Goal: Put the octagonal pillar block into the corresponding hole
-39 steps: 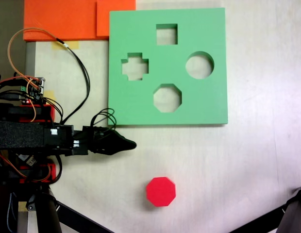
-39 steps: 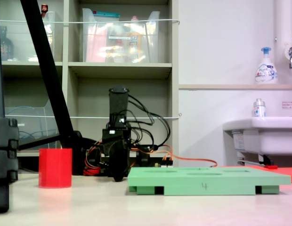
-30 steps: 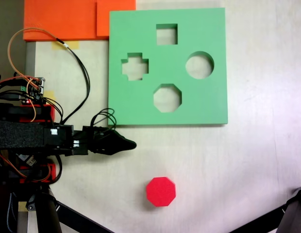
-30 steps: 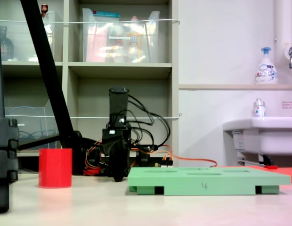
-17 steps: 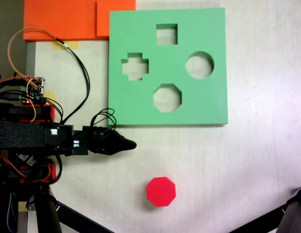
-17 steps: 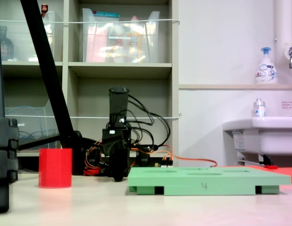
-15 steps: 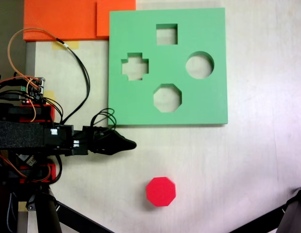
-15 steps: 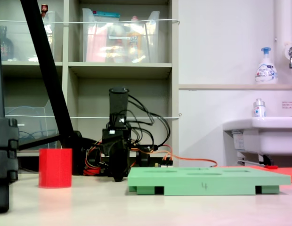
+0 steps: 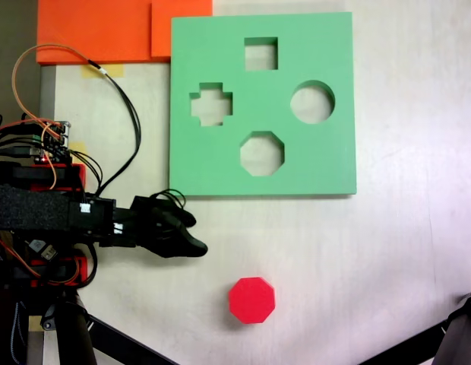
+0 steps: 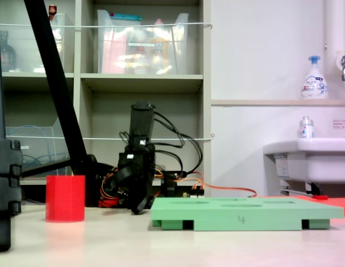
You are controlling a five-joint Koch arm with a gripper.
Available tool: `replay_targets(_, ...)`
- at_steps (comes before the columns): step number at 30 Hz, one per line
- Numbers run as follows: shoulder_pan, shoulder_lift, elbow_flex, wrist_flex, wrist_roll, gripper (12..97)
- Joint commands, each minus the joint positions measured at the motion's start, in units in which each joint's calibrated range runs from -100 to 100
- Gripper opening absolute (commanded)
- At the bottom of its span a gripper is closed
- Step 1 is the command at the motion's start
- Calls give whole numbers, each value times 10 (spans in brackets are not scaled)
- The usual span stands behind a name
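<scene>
The octagonal pillar block [image 9: 251, 299], bright red, stands on the pale table below the green foam board [image 9: 330, 163]; a fixed view from table level shows the block [image 10: 65, 198] left of the board [image 10: 245, 214]. The corresponding hole [image 9: 261, 153] is the eight-sided cutout in the board's lower middle, with nothing in it. My gripper [image 9: 197, 233] sits left of and above the block, well apart from it, with its jaws spread and nothing between them. From table level the gripper [image 10: 129, 194] hangs tilted just above the table, between block and board.
Cross, square and round cutouts share the board. Orange foam sheets [image 9: 106, 30] lie at the top left. The arm's base and cables [image 9: 45, 152] fill the left edge. Black tripod legs [image 9: 452, 338] cross the bottom corners. A shelf and a sink [image 10: 306, 158] stand behind.
The gripper, pointing straight right before, has swung slightly towards the block. The block and the board have not moved.
</scene>
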Motion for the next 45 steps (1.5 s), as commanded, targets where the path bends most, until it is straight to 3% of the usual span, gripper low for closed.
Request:
replay_targets(1,-15,-4,-8,-12,66,490)
replay_targets(4,-42,-4,1,-79,121,478)
replay_targets(7,-53,-4,129,-279,174,466)
replay_targets(18,-33,-4,639,-786,249,408)
replay_targets(26,-41,326,1069,-1059,246,408)
replay_targets(28,-48,408,1141,-1075,239,470)
replay_targets(31,-54,514,1204,-1075,228,697)
replay_targets(35,-71,603,1212,-1075,213,842)
replay_targets(45,-92,848,1260,-1075,179,872)
